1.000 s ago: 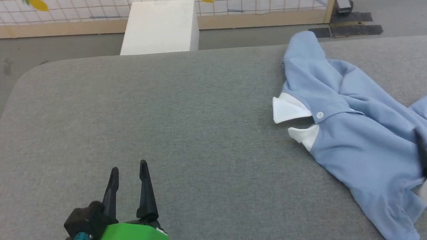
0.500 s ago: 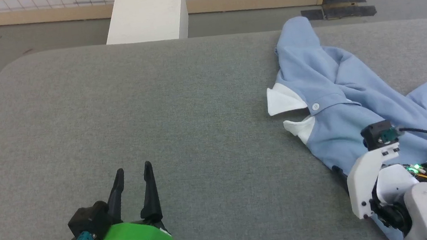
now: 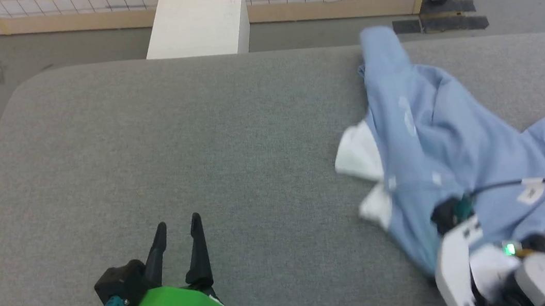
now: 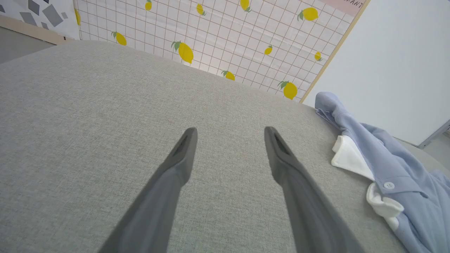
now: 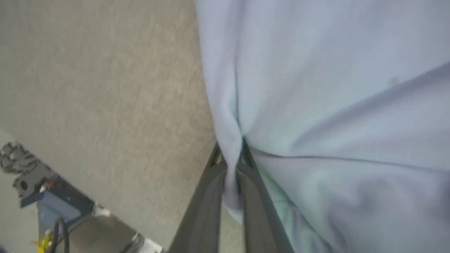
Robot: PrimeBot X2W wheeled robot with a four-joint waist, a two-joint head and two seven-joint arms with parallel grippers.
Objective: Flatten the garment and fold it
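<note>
Head view puts the garment on the right half of the worktop. It is crumpled, with one end reaching the far edge and its white collar turned toward the middle.

Expect this cloth to be light, soft and limp. It should hang from whatever point you hold, and on the woven grey cover it will likely bunch rather than slide out flat. A single pinch will probably only draw it into a rope. To spread it, you'd do better to take two points set well apart, such as the hem corners or the shoulder seams.

Your right end effector is clenched on the garment toward the near edge. In the right wrist view its fingers stand almost together, with a fold of blue cloth gathered between them and fabric fanning away from the pinch.

Your left end effector is by the near edge, left of middle, and well apart from the garment. It is released, its fingers moderately spread over bare cover and holding nothing.
</note>
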